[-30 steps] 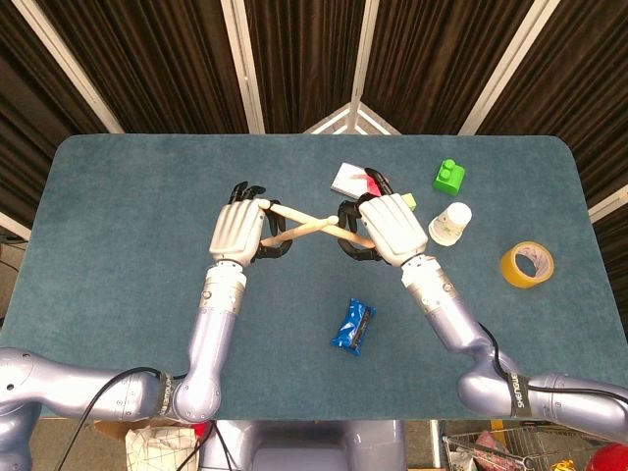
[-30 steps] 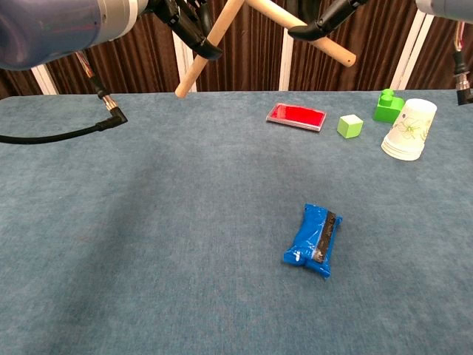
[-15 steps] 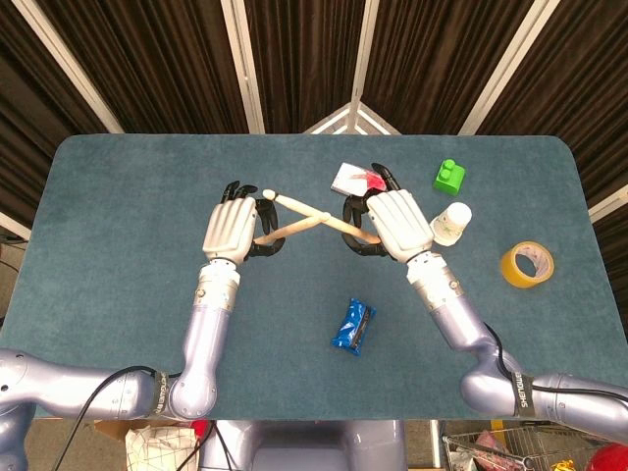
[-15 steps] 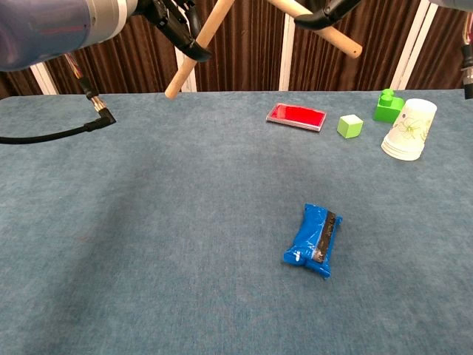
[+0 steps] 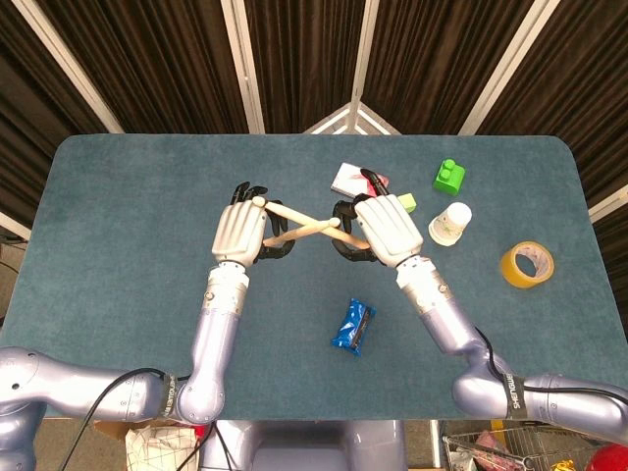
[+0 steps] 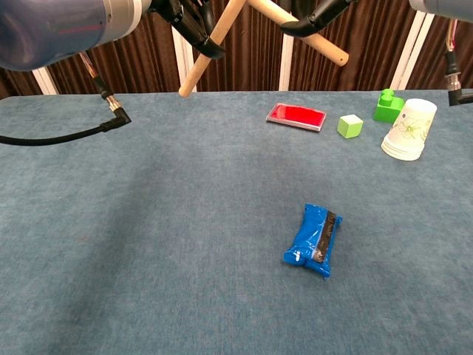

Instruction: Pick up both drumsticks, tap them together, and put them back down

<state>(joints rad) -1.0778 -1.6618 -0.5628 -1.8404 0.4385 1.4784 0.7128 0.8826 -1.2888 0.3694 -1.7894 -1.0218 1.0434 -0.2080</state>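
Gripping two drumsticks (image 5: 299,222) crossed (one each): left hand (image 5: 240,231), right hand (image 5: 385,228).

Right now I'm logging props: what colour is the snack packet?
Blue snack packet, clearest in chest view.

Bright, even light; sharp frames, faint shadows.

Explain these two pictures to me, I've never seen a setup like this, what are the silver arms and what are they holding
It is a two-armed robot with humanlike hands at a blue-grey table. One picture looks down from its head, the other forward from its chest. The left hand and right hand each hold a wooden drumstick, the left drumstick and right drumstick, crossed in the air. On the table lie a blue packet, tape roll, paper cup, red booklet and two green blocks.
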